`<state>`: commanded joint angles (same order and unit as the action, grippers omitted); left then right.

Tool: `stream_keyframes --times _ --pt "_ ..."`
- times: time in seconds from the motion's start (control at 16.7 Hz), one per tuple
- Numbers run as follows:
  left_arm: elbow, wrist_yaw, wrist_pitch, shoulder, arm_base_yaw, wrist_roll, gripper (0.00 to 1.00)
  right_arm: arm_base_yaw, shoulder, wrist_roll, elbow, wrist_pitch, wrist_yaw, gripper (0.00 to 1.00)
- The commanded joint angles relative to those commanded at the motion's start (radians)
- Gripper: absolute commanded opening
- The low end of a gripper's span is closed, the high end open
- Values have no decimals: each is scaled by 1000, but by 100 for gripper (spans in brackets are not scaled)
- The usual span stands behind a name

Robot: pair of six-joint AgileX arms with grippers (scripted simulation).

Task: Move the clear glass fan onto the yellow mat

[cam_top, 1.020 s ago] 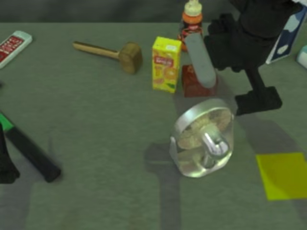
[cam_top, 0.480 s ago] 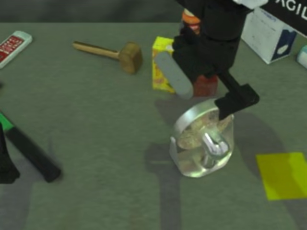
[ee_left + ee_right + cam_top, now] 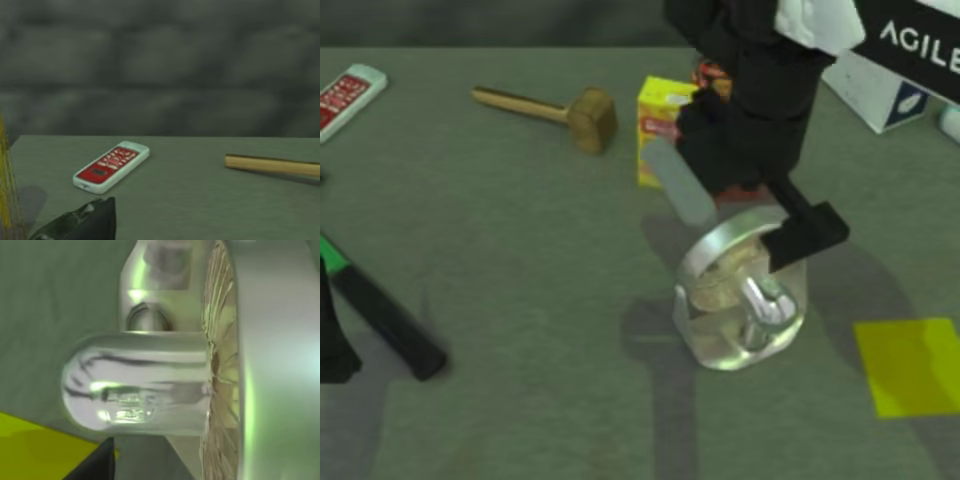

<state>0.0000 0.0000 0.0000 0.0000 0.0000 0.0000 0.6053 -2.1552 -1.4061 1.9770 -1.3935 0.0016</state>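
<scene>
Glassy and silver-rimmed, the clear glass fan (image 3: 740, 305) upright on the table, well left of the yellow mat (image 3: 910, 365) near the table's right edge. Nothing moved yet: no lift, no carry, no placing. Right gripper (image 3: 782, 235) low at the fan's rounded top; cannot tell whether apart or closed on the rim. Left gripper (image 3: 332, 355) parked at the table's left edge, beyond judging too

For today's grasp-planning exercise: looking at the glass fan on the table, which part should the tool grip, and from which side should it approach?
Probably grip the fan across its thin silvery rim, coming from above. It stands upright on a flat base, so the rounded top edge is exposed and narrow, while the hub sticks out of one face. The right tool is already at that rim; the left arm is parked at the table's left.
</scene>
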Motion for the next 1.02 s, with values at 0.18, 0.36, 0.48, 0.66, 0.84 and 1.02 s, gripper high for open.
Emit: stream_keyframes --times 0.18,0.36,0.48,0.66,0.84,1.02 --pt "0 0 0 0 0 0 100 1 6 1 -81 75 0 100" --pt "0 0 0 0 0 0 100 2 6 1 -89 83 0 100" --pt "0 0 0 0 0 0 100 2 6 1 -89 83 0 92" --pt "0 0 0 0 0 0 100 2 6 1 -89 83 0 70" --pt "0 0 0 0 0 0 100 2 6 1 -89 83 0 47" --pt "0 0 0 0 0 0 100 2 6 1 -89 83 0 25"
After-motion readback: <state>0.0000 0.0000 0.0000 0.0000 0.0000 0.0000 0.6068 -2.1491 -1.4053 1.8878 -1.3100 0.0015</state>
